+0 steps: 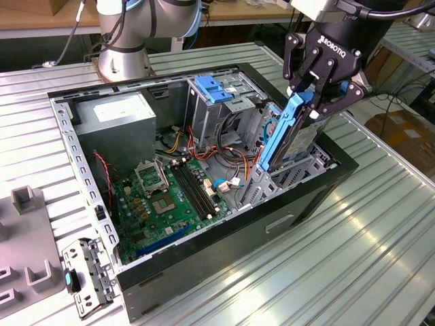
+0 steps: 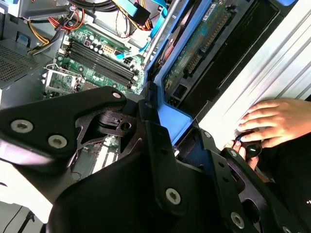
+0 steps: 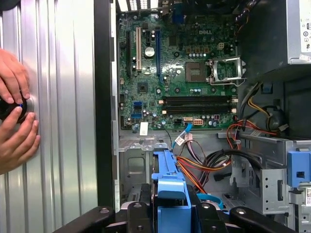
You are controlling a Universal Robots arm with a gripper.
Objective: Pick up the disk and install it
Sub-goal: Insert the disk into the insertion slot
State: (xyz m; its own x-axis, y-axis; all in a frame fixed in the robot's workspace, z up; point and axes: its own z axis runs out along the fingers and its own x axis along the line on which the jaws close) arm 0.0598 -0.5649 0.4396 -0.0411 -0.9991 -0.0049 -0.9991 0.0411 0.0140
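The disk [image 1: 293, 139], a flat drive edged by blue carrier rails, hangs on edge and tilted above the drive bay at the exterior view's right end of the open computer case [image 1: 224, 272]. Its lower end sits just inside the case. My gripper [image 1: 314, 100] is shut on the disk's upper end, one finger on each side. In the second wrist view the disk's green circuit board [image 2: 194, 53] and blue rail run away from the gripper [image 2: 182, 141]. In the first wrist view the blue rail [image 3: 170, 187] sits between the fingers of the gripper [image 3: 170, 209].
Inside the case lie the green motherboard [image 1: 170, 197], the grey power supply [image 1: 112, 122], loose coloured cables [image 3: 204, 165] and a metal drive cage with a blue latch [image 1: 214, 88]. A person's hands [image 3: 14, 116] rest on the ribbed table beside the case. Grey fixtures [image 1: 27, 204] stand at the exterior view's left.
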